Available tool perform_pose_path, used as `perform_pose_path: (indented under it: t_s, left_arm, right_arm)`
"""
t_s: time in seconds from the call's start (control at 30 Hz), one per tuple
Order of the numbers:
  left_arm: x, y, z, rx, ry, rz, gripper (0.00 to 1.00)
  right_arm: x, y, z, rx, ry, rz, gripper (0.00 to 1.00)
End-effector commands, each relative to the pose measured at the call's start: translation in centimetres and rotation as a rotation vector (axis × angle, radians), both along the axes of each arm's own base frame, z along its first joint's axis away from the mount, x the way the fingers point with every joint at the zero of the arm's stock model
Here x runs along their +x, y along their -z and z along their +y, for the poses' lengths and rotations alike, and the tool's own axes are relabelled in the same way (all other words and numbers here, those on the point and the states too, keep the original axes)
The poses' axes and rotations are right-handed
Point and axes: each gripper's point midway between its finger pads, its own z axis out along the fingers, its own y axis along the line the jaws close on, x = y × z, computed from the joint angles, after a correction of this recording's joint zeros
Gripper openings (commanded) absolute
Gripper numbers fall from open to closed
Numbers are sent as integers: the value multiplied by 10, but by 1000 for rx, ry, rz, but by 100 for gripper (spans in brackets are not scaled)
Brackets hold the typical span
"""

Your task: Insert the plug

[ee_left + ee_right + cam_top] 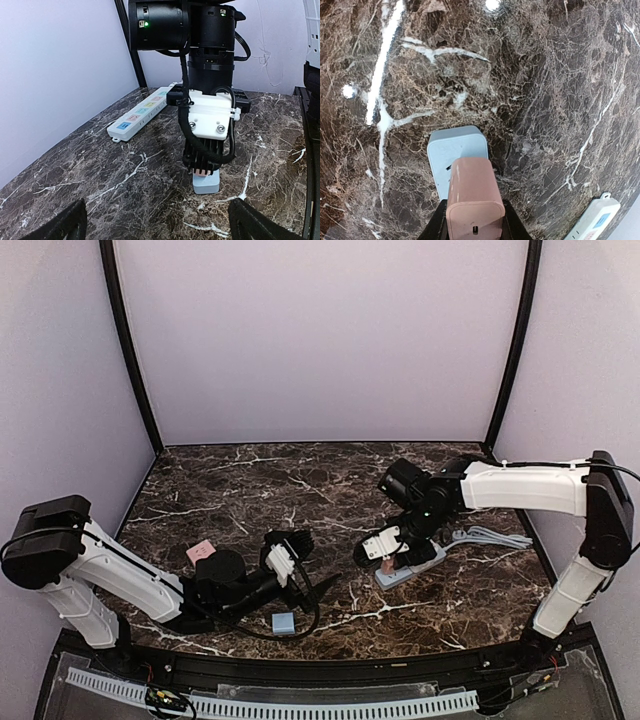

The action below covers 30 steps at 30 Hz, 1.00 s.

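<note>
My right gripper (384,558) is shut on a pink plug (472,200) and holds it upright over a light blue socket block (455,152) on the marble table. The plug's lower end covers part of the block's top face; I cannot tell whether its prongs are in. In the left wrist view the plug (202,173) shows just under the right gripper, against the top of the block (205,183). My left gripper (310,566) is open and empty, raised over the table, facing the block from the left. Its fingertips (65,225) show at the bottom corners.
A white power strip (142,112) with coloured sockets lies behind the block, at the table's right (490,537); its corner shows in the right wrist view (592,220). A pink cube (201,551) and a small blue cube (283,622) lie by the left arm.
</note>
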Motion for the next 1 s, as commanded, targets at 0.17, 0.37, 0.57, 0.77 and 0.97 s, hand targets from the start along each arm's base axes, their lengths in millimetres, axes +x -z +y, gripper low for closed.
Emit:
perform_pose_path:
  t_s: [0.17,0.37,0.57,0.77,0.97]
  left_arm:
    - [-4,-5,0,-14,16,-11,99]
    - [-4,-6,0,-15,14,-14,99]
    - [-4,-5,0,-15,16,-13,99]
    - [-4,-6,0,-15,15,-13,99]
    - [-4,-6,2,-18,12,-14,99]
  right_arm:
    - [-3,24,-8,-74,-6,34,0]
    - [-2,26,-5,-78,-10,47,0]
    - [-1,27,-3,-82,-12,54,0]
    - [0,29,0,-83,-16,66,0]
    - [-3,40,1,-102,-13,96,0]
